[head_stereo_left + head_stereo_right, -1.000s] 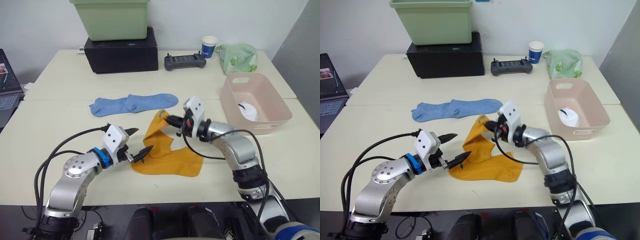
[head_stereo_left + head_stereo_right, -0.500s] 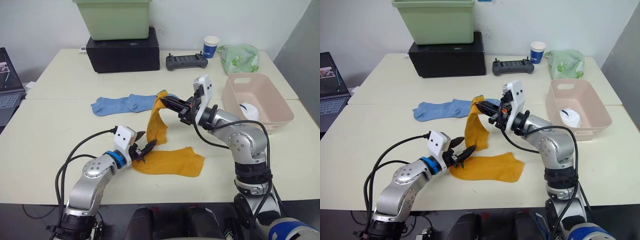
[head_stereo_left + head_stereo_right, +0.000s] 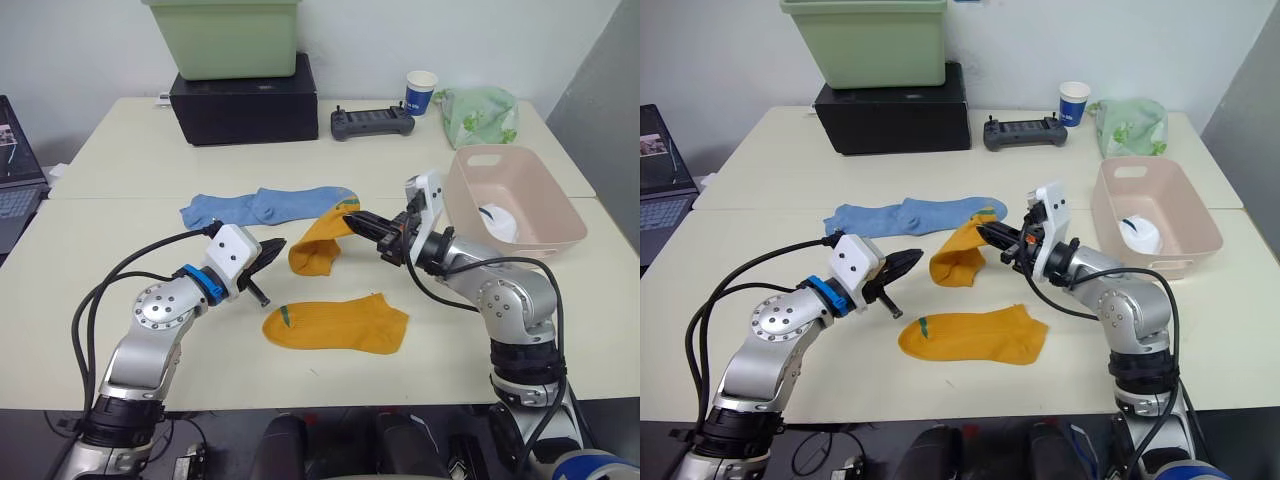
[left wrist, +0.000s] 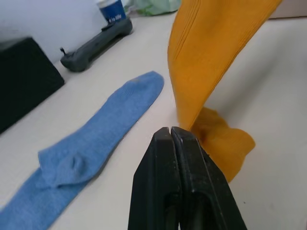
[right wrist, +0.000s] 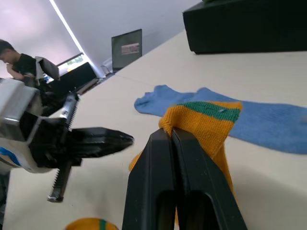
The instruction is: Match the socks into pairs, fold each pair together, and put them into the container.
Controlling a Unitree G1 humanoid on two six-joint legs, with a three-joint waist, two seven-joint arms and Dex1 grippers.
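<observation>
On the tabletop (image 3: 120, 225), a pink basket (image 3: 512, 205) holds a white sock (image 3: 497, 222). Left of the basket, the right gripper (image 3: 352, 220) clamps a hanging orange sock (image 3: 318, 243); its mate (image 3: 338, 323) lies flat below, blue socks (image 3: 265, 207) beyond. The left gripper (image 3: 272, 246) is clenched, empty.

Even, bright overhead light leaves only soft, short shadows on the pale cream table top (image 3: 120, 240), while in the wrist views the black closed fingers (image 4: 178, 191) of the left gripper and the surfaces just beyond them look fairly sharp.
</observation>
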